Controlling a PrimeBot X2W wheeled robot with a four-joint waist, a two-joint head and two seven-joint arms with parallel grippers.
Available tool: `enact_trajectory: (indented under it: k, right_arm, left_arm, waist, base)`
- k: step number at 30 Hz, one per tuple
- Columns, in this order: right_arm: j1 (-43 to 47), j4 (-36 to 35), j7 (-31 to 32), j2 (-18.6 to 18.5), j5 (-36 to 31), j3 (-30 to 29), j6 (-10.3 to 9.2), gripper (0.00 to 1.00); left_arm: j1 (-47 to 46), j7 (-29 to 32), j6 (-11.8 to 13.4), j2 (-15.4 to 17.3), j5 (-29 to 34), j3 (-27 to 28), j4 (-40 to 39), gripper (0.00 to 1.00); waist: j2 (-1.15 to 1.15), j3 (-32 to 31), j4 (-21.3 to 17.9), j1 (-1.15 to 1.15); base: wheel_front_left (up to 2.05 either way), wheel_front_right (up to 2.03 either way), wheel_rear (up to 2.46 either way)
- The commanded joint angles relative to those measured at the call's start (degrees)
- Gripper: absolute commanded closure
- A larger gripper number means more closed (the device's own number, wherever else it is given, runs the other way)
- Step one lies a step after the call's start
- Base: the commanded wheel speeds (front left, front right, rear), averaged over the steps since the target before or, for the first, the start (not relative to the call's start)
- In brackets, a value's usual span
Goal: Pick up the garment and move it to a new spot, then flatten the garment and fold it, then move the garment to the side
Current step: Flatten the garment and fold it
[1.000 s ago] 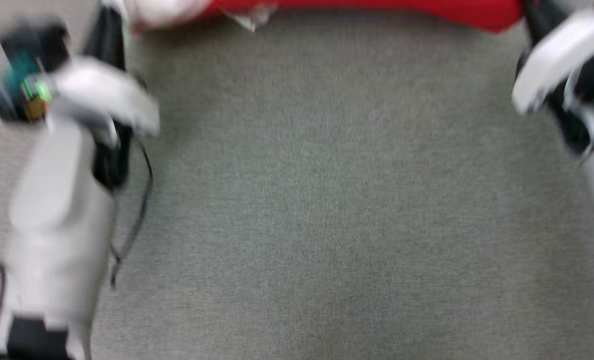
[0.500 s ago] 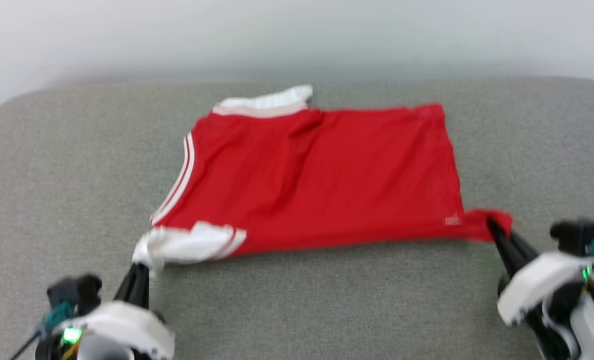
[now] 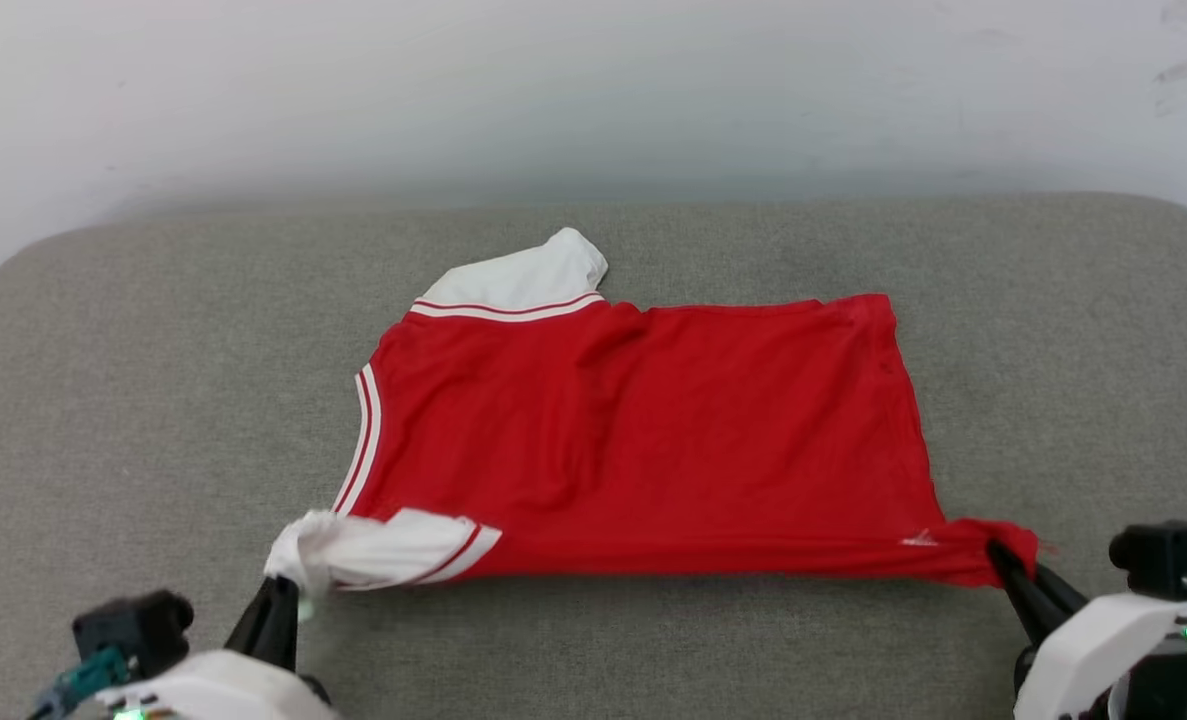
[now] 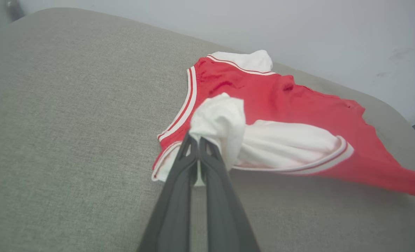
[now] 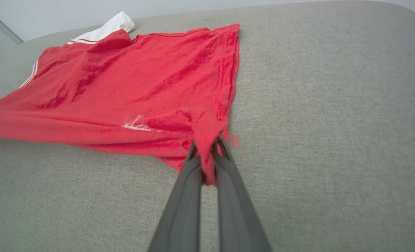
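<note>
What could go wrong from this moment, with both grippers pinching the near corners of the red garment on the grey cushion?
1. The left gripper is shut on a bunched white end of the garment, and the right gripper is shut on a small twisted red corner. Either thin pinch might slip under pull.
2. The near edge is taut, yet creases cross the middle. More pulling may drag the fabric over the cushion rather than flatten it.

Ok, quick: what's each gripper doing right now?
Left gripper: shut on garment, at its white trim end.
Right gripper: shut on garment, at its red corner.
</note>
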Motion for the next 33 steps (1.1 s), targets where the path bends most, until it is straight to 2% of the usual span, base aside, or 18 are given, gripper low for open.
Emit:
enact_trajectory:
  k: [1,5,12,19,22,23,24,25,26,27,28,30,33]
  right_arm:
    - [-2.01,0.09,0.73,-0.52,-0.71,-0.17,-0.13,1.0]
    - [-7.23,2.72,2.69,-1.34,-1.22,1.6,-0.12,1.0]
    - [-18.1,11.19,2.79,-3.78,0.26,7.5,-0.1,1.0]
    - [-26.28,21.29,-0.09,-5.65,2.05,12.31,-0.1,1.0]
    - [-28.06,24.06,-1.38,-5.54,2.58,13.85,-0.1,1.0]
    - [-28.75,25.68,-1.87,-5.63,2.84,14.72,-0.1,0.92]
    - [-29.4,26.92,-2.53,-5.58,3.13,15.45,-0.1,0.64]
    - [-30.16,28.13,-3.29,-5.55,3.45,16.13,-0.1,0.16]
    - [-30.71,29.31,-4.05,-5.65,3.71,16.95,-0.1,0.0]
    - [-30.9,30.27,-4.71,-5.62,4.2,17.76,-0.1,0.0]
    - [-31.06,31.19,-5.43,-5.7,4.6,18.54,-0.1,0.0]
    - [-31.29,31.87,-7.77,-6.23,5.38,19.77,-0.1,0.0]
    - [-30.34,30.59,-15.08,-6.96,6.48,20.58,-0.1,0.0]
  left_arm:
    - [-2.38,0.23,-0.41,0.47,0.55,0.0,0.52,1.0]
    - [-8.87,0.51,-2.57,0.66,1.22,-1.48,4.52,1.0]
    - [-20.24,-0.1,-6.91,0.11,1.16,-3.21,16.77,1.0]
    - [-27.78,-0.62,-10.86,-1.5,0.71,-5.39,26.91,1.0]
    - [-28.96,-0.93,-11.74,-1.83,0.58,-5.64,29.3,1.0]
    - [-29.46,-0.66,-12.2,-2.16,0.24,-5.95,30.6,1.0]
    - [-29.91,-0.52,-12.63,-2.4,-0.04,-6.11,31.64,1.0]
    - [-30.47,-0.61,-12.95,-2.54,-0.11,-6.25,32.52,0.87]
    - [-30.88,-0.61,-13.34,-2.71,-0.42,-6.38,33.51,0.54]
    - [-30.99,-0.75,-13.6,-2.83,-0.6,-6.39,34.29,0.15]
    - [-31.09,-1.37,-13.84,-3.24,-1.12,-6.12,34.9,0.0]
    - [-31.11,-2.19,-14.22,-3.36,-1.38,-5.68,35.72,0.0]
    - [-29.53,-3.62,-14.31,-2.43,-2.09,-4.58,35.65,0.0]
  waist:
    - [0.0,0.73,-0.06,0.02]
    - [0.0,3.44,-0.21,0.02]
    - [0.0,8.55,-0.59,0.02]
    - [0.0,12.22,-0.12,0.02]
    - [0.0,12.78,-0.27,0.02]
    - [0.0,12.9,-0.26,0.02]
    - [0.0,13.01,-0.23,0.02]
    - [0.0,13.11,-0.2,0.02]
    - [0.0,13.13,-0.15,0.02]
    - [0.0,13.08,-0.1,0.02]
    - [0.0,12.92,-0.05,0.02]
    - [0.0,12.28,0.05,0.02]
    - [0.0,9.84,-0.01,0.02]
  base:
    - [0.0,0.0,0.0]
    - [0.0,0.0,0.0]
    - [0.0,0.0,0.0]
    - [0.0,0.0,0.0]
    - [0.0,0.0,0.0]
    - [0.0,0.0,0.0]
    - [0.0,0.0,0.0]
    - [0.0,0.0,0.0]
    - [0.0,0.0,0.0]
    - [0.0,0.0,0.0]
    - [0.0,0.0,0.0]
    - [0.0,0.0,0.0]
    - [0.0,0.0,0.0]
